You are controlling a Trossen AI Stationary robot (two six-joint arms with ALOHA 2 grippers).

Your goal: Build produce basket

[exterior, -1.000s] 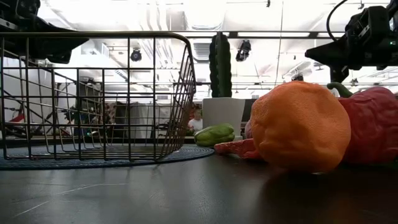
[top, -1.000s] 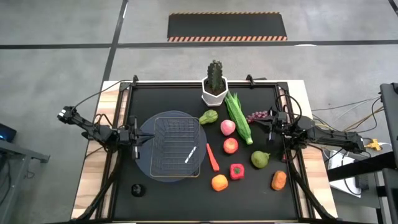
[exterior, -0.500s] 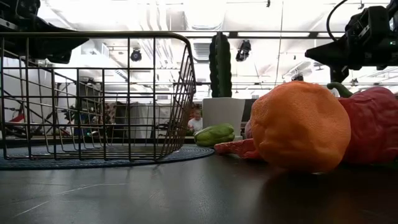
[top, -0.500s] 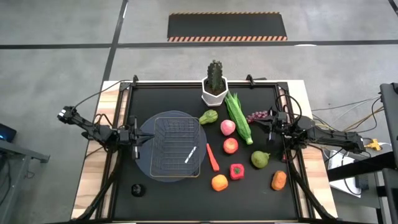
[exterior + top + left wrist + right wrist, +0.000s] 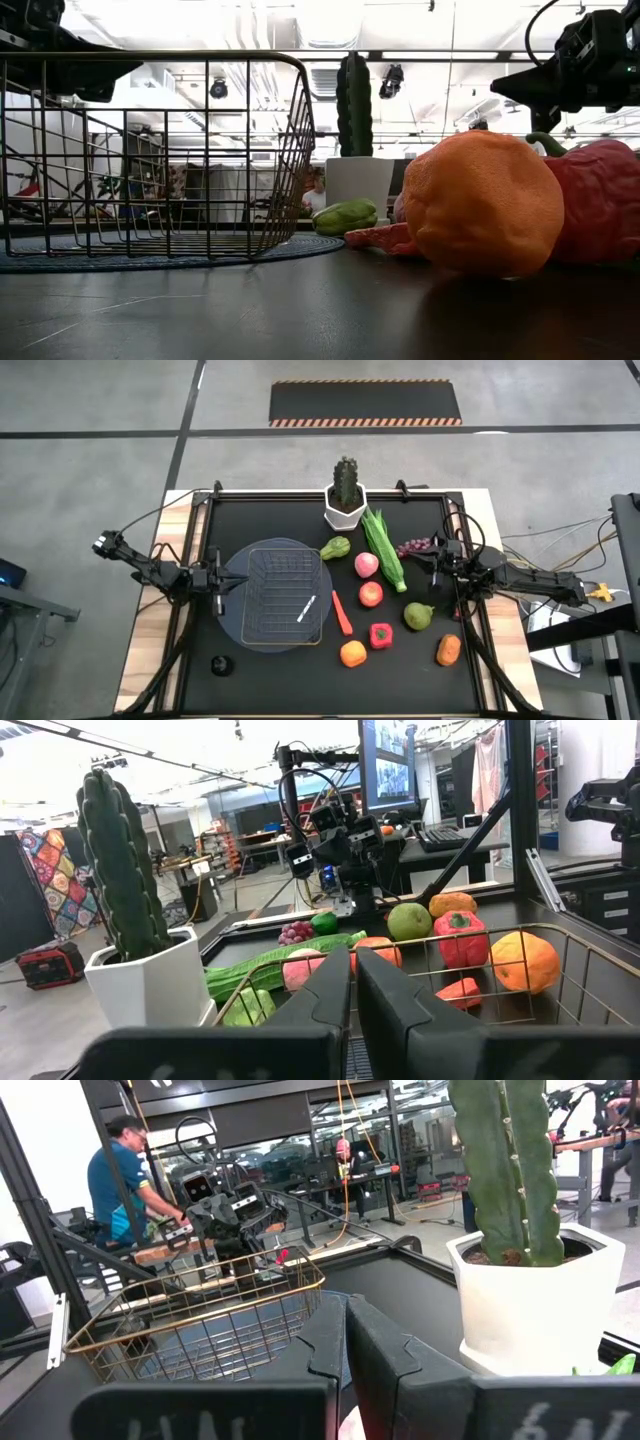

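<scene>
Basket: shallow dark wire-mesh basket (image 5: 283,596), roughly square with rounded corners, sits on a round grey-blue disc (image 5: 232,618) at the table's left-centre — no fruit inside, only a small white strip on its floor.
Left gripper: the left gripper (image 5: 226,582) waits at the basket's left edge, above the disc; fingers pressed together, gripping nothing.
Pot: white pot with a dark green cactus (image 5: 345,494) at the far edge, centre.
Near the basket: green pear (image 5: 335,547) just beside its far right corner; slim red carrot-shaped piece (image 5: 341,612) beside its right wall.
Middle produce: long green leafy stalk (image 5: 383,545) slanting from the pot; pink apple (image 5: 366,564) touching it; red apple (image 5: 371,594) nearer; red pepper (image 5: 381,635) and orange (image 5: 352,653) at the front.
Right produce: purple grapes (image 5: 412,546), second green pear (image 5: 418,616), orange-brown potato-like lump.
Right gripper: the right gripper (image 5: 424,564) is near the grapes — fingers closed on each other, empty.
</scene>
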